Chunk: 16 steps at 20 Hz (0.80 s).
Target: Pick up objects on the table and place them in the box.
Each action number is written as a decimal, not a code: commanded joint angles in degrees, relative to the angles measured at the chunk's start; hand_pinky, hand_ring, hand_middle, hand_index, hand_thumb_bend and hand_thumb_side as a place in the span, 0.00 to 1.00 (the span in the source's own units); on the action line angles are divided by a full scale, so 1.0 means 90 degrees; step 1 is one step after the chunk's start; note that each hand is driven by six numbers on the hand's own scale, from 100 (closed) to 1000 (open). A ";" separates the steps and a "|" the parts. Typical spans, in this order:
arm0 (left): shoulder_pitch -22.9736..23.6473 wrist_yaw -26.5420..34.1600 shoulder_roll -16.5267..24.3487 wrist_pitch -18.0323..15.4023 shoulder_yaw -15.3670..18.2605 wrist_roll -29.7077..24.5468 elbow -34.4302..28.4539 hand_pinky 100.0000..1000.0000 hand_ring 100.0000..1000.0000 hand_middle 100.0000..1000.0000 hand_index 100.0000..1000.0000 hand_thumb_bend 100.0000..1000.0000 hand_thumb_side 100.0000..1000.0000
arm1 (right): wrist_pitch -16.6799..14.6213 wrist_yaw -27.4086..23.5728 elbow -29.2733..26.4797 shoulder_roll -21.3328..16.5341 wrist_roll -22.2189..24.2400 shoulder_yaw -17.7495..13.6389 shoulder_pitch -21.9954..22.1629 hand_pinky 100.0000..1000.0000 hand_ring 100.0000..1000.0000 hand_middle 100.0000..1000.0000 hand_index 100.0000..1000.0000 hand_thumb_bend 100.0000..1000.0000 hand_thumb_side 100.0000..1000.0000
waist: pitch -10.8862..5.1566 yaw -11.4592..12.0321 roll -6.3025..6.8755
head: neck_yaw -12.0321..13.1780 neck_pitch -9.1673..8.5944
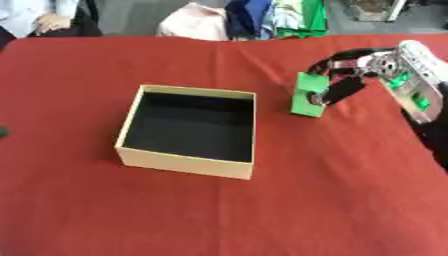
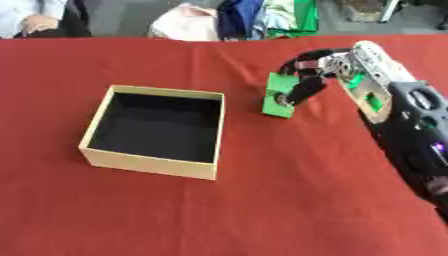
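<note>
Green block (image 1: 307, 96) upright right of open, empty box (image 1: 188, 131).

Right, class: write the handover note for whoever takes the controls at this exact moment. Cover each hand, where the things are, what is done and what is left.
Right hand: fingers curled round the green block, to the right of the box.
Left hand: not in view.
Box: open, standing on the red tablecloth left of centre; its dark inside looks empty.
Done: the block is gripped. Whether it is lifted clear of the cloth cannot be told.
Left: carry the block left over the box's rim and let it go inside. No other loose thing can be made out on the cloth.
</note>
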 commanded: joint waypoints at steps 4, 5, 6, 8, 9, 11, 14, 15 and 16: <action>-0.0042 -0.0012 0.0020 0.0010 -0.0018 -0.0045 -0.0131 0.65 0.56 0.66 0.78 0.00 0.50 | -0.0020 -0.0078 -0.0228 -0.0101 -0.0395 0.0038 -0.0063 0.90 0.82 0.59 1.00 0.07 0.31 | -0.0008 -0.0001 -0.0046 | -0.0007 -0.0043; -0.0042 -0.0013 0.0021 0.0011 -0.0020 -0.0054 -0.0131 0.66 0.56 0.66 0.78 0.00 0.50 | 0.0006 -0.0092 -0.0249 -0.0099 -0.0451 0.0053 -0.0061 0.90 0.81 0.58 1.00 0.08 0.27 | -0.0009 0.0000 -0.0046 | -0.0009 -0.0044; -0.0043 -0.0015 0.0021 0.0012 -0.0022 -0.0064 -0.0131 0.66 0.56 0.66 0.78 0.00 0.50 | 0.0044 -0.0092 -0.0257 -0.0099 -0.0501 0.0063 -0.0061 0.89 0.80 0.57 1.00 0.07 0.20 | -0.0010 0.0004 -0.0048 | -0.0012 -0.0047; -0.0043 -0.0020 0.0020 0.0015 -0.0024 -0.0085 -0.0131 0.66 0.56 0.66 0.78 0.00 0.50 | 0.0137 -0.0078 -0.0260 -0.0095 -0.0607 0.0067 -0.0062 0.88 0.79 0.56 1.00 0.05 0.11 | -0.0010 0.0012 -0.0050 | -0.0011 -0.0052; -0.0042 -0.0023 0.0017 0.0017 -0.0024 -0.0096 -0.0131 0.66 0.56 0.66 0.78 0.00 0.50 | 0.0178 -0.0082 -0.0257 -0.0091 -0.0653 0.0067 -0.0059 0.88 0.78 0.56 1.00 0.05 0.08 | -0.0010 0.0014 -0.0051 | -0.0010 -0.0052; -0.0041 -0.0028 0.0015 0.0019 -0.0026 -0.0117 -0.0131 0.66 0.56 0.66 0.78 0.00 0.49 | 0.0251 -0.0099 -0.0247 -0.0085 -0.0731 0.0068 -0.0053 0.87 0.77 0.54 1.00 0.02 0.00 | -0.0010 0.0018 -0.0052 | -0.0011 -0.0049; -0.0039 -0.0032 0.0013 0.0025 -0.0026 -0.0141 -0.0131 0.66 0.56 0.66 0.78 0.00 0.49 | 0.0352 -0.0145 -0.0232 -0.0083 -0.0831 0.0057 -0.0046 0.85 0.76 0.52 0.99 0.00 0.00 | -0.0008 0.0014 -0.0051 | -0.0009 -0.0043; -0.0038 -0.0033 0.0013 0.0027 -0.0026 -0.0147 -0.0131 0.66 0.56 0.66 0.78 0.00 0.49 | 0.0388 -0.0159 -0.0235 -0.0085 -0.0865 0.0052 -0.0047 0.85 0.76 0.52 0.99 0.00 0.00 | -0.0008 0.0012 -0.0051 | -0.0007 -0.0042; -0.0038 -0.0033 0.0013 0.0029 -0.0026 -0.0152 -0.0131 0.66 0.56 0.66 0.78 0.00 0.49 | 0.0416 -0.0171 -0.0240 -0.0085 -0.0890 0.0053 -0.0046 0.85 0.75 0.50 0.99 0.00 0.00 | -0.0009 0.0011 -0.0051 | -0.0007 -0.0041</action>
